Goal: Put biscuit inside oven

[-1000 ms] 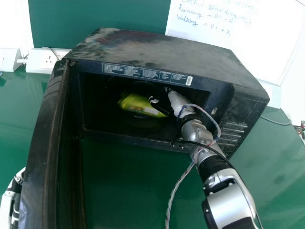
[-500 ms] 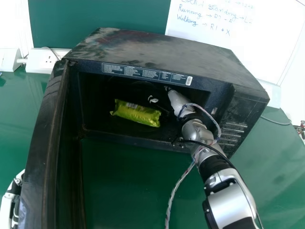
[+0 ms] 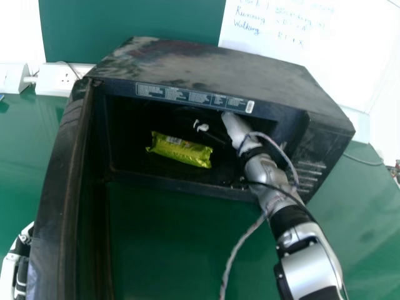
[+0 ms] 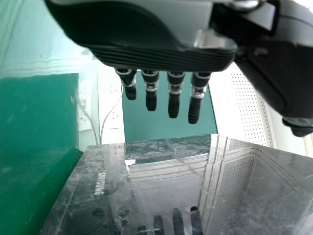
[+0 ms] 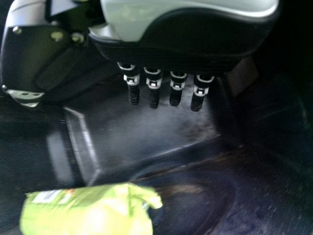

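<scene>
Lying inside the oven (image 3: pixel 212 60), the biscuit (image 3: pixel 181 150) apparently needs no support, so your right robot hand (image 5: pixel 190 51) and left robot hand (image 4: pixel 156 56) are fully open, empty.

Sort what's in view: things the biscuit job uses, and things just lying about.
For the job:
green biscuit packet, lying inside the oven
microwave oven, door open
right hand, inside the oven, not holding the packet

Just around:
whiteboard, behind the oven
white power socket, beyond the oven's left side
</scene>
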{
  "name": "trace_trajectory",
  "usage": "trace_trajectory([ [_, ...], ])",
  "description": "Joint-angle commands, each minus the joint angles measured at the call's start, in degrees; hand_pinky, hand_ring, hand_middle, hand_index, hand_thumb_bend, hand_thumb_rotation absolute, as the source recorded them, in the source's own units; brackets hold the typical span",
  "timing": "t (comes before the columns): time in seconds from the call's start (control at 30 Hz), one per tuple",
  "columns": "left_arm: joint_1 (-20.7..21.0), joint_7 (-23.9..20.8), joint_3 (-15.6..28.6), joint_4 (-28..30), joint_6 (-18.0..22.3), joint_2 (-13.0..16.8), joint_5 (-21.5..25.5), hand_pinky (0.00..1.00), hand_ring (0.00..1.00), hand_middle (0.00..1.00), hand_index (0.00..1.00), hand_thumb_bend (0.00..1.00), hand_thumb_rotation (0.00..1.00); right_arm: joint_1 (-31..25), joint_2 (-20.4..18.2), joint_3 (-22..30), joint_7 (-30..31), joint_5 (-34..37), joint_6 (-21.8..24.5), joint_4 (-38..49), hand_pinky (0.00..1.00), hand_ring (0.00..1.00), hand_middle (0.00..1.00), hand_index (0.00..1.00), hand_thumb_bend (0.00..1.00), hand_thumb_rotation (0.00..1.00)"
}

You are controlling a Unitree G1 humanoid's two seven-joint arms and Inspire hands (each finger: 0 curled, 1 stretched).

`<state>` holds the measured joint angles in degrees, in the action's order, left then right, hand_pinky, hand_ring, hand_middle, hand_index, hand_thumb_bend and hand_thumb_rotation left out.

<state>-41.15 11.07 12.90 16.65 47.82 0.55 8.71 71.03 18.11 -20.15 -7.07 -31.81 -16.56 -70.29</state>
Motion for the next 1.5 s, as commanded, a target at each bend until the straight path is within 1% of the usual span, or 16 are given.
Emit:
trace_trajectory([
  [0.0, -0.64, -0.32, -0.17, 0.44, -0.57, 0.28, 0.34, 0.82, 0.85, 0.89, 0.87, 0.85, 0.92, -3.14, 3.06, 0.97, 0.15, 0.99, -1.33, 1.65, 0.98, 1.0, 1.0, 1.0, 0.9, 0.9],
  [0.1, -0.56, -0.37, -0.16, 0.49, -0.77, 0.38, 0.39, 0.79, 0.86, 0.89, 0.87, 0.87, 0.94, -6.33, 5.04, 1.32, 0.08, 1.16, -3.51, 5.06, 0.97, 1.0, 1.0, 1.0, 0.9, 0.9],
  [0.27, -0.21, 0.04, -0.4, 0.05, -0.56, 0.79, 1.26, 0.79, 0.86, 0.88, 0.86, 0.83, 0.96, -12.66, 8.94, 2.85, 0.09, 1.76, -6.4, 14.12, 0.98, 1.0, 1.0, 1.0, 0.89, 0.9],
  [0.33, -0.22, -0.06, -0.53, 0.38, -1.0, 0.75, 1.33, 0.79, 0.86, 0.89, 0.86, 0.85, 0.93, -15.81, 10.13, 4.73, 2.07, 3.26, -5.24, 19.81, 0.98, 1.0, 1.0, 1.0, 0.9, 0.9],
  [0.4, -0.21, -0.13, -0.49, 0.7, -1.37, 0.81, 1.03, 0.74, 0.83, 0.88, 0.86, 0.84, 0.96, -19.23, 11.66, 6.1, 3.5, 3.48, -4.02, 26.46, 0.98, 1.0, 1.0, 1.0, 0.89, 0.9],
  [0.47, 0.0, -0.09, -0.55, 0.42, -1.19, 0.81, 1.16, 0.66, 0.77, 0.82, 0.85, 0.83, 0.97, -22.82, 12.91, 7.62, 5.21, 3.7, -2.3, 33.29, 0.98, 1.0, 1.0, 1.0, 0.91, 0.91],
  [0.53, -0.04, 0.11, -0.66, 0.47, -1.41, 1.05, 1.54, 0.65, 0.74, 0.8, 0.85, 0.82, 0.99, -26.19, 14.33, 8.84, 7.35, 3.54, -0.53, 39.72, 0.98, 1.0, 1.0, 1.0, 0.9, 0.9],
  [0.6, 0.14, -0.24, -0.39, 0.54, -1.43, 0.84, 1.16, 0.74, 0.77, 0.83, 0.86, 0.83, 1.0, -29.63, 15.29, 10.34, 8.89, 3.31, 1.75, 45.96, 0.98, 1.0, 1.0, 1.0, 0.91, 0.9],
  [0.7, -0.04, -0.26, -0.33, 1.25, -2.39, 1.12, 1.3, 0.82, 0.8, 0.85, 0.86, 0.81, 0.99, -34.24, 16.05, 12.85, 10.81, 4.32, 3.41, 53.43, 0.97, 1.0, 1.0, 1.0, 0.91, 0.89],
  [0.77, -0.06, -0.25, -0.44, 1.7, -3.0, 1.2, 1.63, 0.84, 0.81, 0.86, 0.86, 0.8, 0.97, -37.47, 16.55, 15.02, 13.2, 6.32, 4.36, 58.38, 0.98, 1.0, 1.0, 1.0, 0.91, 0.88],
  [0.83, 0.06, -0.25, -0.45, 1.71, -3.04, 1.18, 1.81, 0.81, 0.82, 0.86, 0.86, 0.77, 0.94, -40.56, 17.27, 17.22, 15.49, 8.41, 4.79, 62.77, 0.97, 1.0, 1.0, 1.0, 0.9, 0.87],
  [1.0, -0.36, 0.08, -0.49, 2.75, -3.67, 1.76, 2.2, 0.74, 0.84, 0.89, 0.88, 0.74, 0.91, -47.21, 19.18, 22.32, 20.12, 13.48, 5.4, 69.58, 0.98, 1.0, 1.0, 1.0, 0.89, 0.87],
  [1.1, -0.49, 0.38, -0.45, 3.03, -4.16, 2.31, 2.95, 0.83, 0.85, 0.9, 0.88, 0.76, 0.93, -51.1, 19.64, 25.46, 21.45, 16.0, 5.65, 72.51, 0.98, 1.0, 1.0, 1.0, 0.89, 0.87],
  [1.2, -0.12, 0.47, -0.03, 2.64, -3.97, 2.68, 3.03, 0.78, 0.85, 0.9, 0.88, 0.8, 0.95, -54.62, 19.37, 28.63, 22.96, 19.06, 6.55, 75.6, 0.98, 1.0, 1.0, 1.0, 0.87, 0.88],
  [1.3, 0.11, 0.68, 0.03, 2.73, -4.31, 3.2, 3.5, 0.72, 0.84, 0.89, 0.88, 0.8, 0.96, -57.58, 19.11, 31.2, 24.14, 22.41, 5.19, 77.33, 0.98, 1.0, 1.0, 1.0, 0.86, 0.89],
  [1.47, 1.11, 0.71, 0.18, 1.86, -3.83, 3.25, 3.5, 0.71, 0.84, 0.88, 0.89, 0.79, 0.98, -61.2, 18.75, 33.94, 26.66, 26.52, 8.01, 81.85, 0.99, 1.0, 1.0, 1.0, 0.85, 0.89],
])
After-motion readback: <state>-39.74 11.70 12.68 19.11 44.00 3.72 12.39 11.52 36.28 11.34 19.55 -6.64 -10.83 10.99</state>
